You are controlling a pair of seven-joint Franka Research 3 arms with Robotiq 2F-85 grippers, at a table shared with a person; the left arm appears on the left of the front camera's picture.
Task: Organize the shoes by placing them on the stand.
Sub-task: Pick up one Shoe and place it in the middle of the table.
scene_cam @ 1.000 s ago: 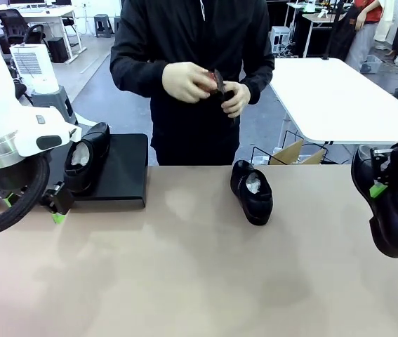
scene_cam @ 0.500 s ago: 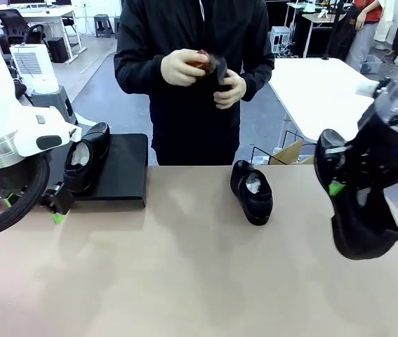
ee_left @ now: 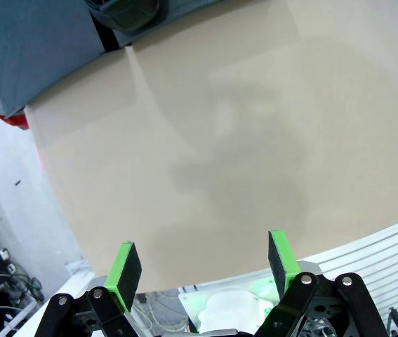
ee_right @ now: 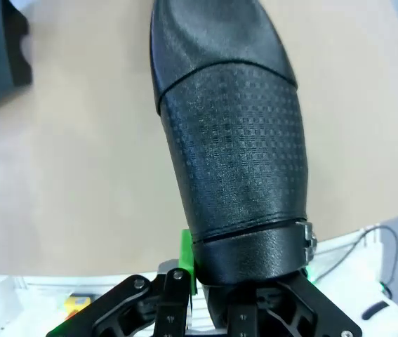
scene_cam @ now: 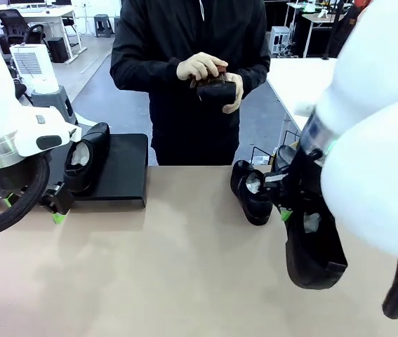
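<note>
One glossy black shoe [scene_cam: 86, 158] with white paper inside lies on the low black stand [scene_cam: 125, 175] at the far left. A second shoe [scene_cam: 253, 191] rests on the tan table, right of centre. My right gripper [scene_cam: 288, 205] is shut on a third shoe [scene_cam: 312, 246], which hangs well above the table, toe to the far side, beside the second one. In the right wrist view that held shoe [ee_right: 230, 119] points away from my right gripper [ee_right: 244, 263], clamped between the fingers. My left gripper [scene_cam: 34, 209] hovers open in front of the stand; in its own view the left gripper [ee_left: 203, 260] holds nothing.
A person in black stands at the far edge, both hands on a small dark object [scene_cam: 214, 86] at chest height. A grey stool with a white appliance [scene_cam: 34, 70] stands behind the stand. The tan tabletop [scene_cam: 149, 274] lies bare in front.
My right arm has swung left from the right edge with the shoe, now beside the shoe on the table. The person's hands shifted slightly. The left arm stayed still.
</note>
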